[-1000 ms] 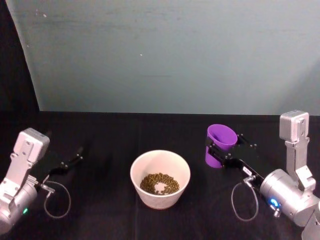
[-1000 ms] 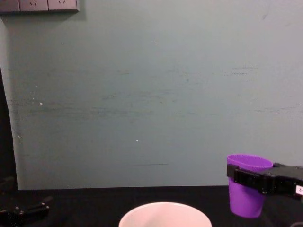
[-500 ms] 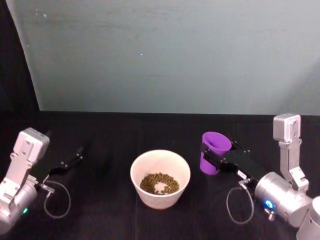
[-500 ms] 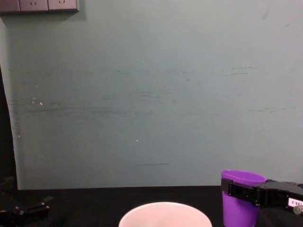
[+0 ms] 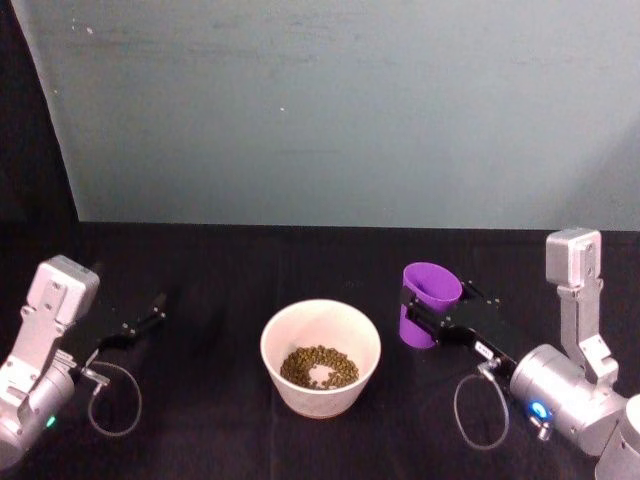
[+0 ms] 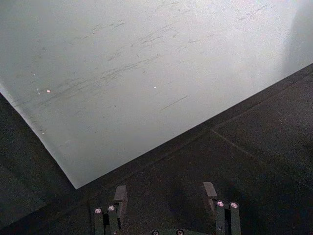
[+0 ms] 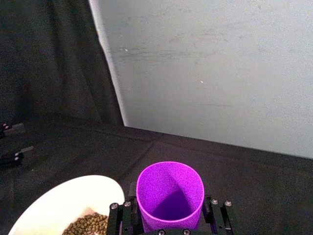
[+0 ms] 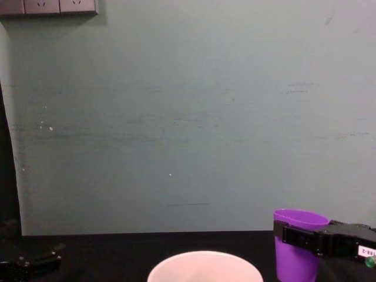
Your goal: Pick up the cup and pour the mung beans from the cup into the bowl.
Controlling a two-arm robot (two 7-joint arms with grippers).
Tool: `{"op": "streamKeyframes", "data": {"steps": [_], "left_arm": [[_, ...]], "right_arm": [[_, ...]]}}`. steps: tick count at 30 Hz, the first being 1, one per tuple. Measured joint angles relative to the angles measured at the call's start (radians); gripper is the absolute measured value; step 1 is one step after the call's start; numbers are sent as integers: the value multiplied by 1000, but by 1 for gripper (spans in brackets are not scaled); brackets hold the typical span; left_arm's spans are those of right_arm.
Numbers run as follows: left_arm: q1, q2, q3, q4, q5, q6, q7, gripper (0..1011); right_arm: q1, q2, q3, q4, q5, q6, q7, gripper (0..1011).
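Observation:
The purple cup (image 5: 432, 284) stands upright to the right of the bowl (image 5: 320, 400), with my right gripper (image 5: 420, 312) shut around its wall. Looking down in the right wrist view, the cup (image 7: 169, 188) shows a bare purple inside, with black fingers (image 7: 125, 215) on either side. The mung beans (image 5: 318, 366) lie as a brown-green heap in the pale bowl. From the chest view the cup (image 8: 294, 267) is low, just right of the bowl's rim (image 8: 204, 261). My left gripper (image 5: 140, 322) rests at the far left, open with nothing in it (image 6: 165, 192).
Black cloth covers the table (image 5: 220, 270) and a teal wall (image 5: 330, 110) rises behind it. Loose cable loops hang by each wrist (image 5: 115, 400). Open cloth lies between the bowl and the left arm.
Over the last second my right gripper brought the cup down and slightly left towards the bowl; in the last half second it has hardly moved. The left arm stayed still.

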Motion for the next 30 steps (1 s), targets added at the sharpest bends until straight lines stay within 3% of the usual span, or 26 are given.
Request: {"op": "streamKeyframes", "data": {"steps": [4,11,30], "left_arm": [[0,0,0,0,0,0,0,1011],[0,0,0,0,0,0,0,1011],[0,0,0,0,0,0,0,1011]], "right_arm": [[4,23,-31,22,-28,-75,12,731],[8,35,-66,73,-62,-148,-1,731],[1,42,-96,117,-58,-200,-18,731]]}}
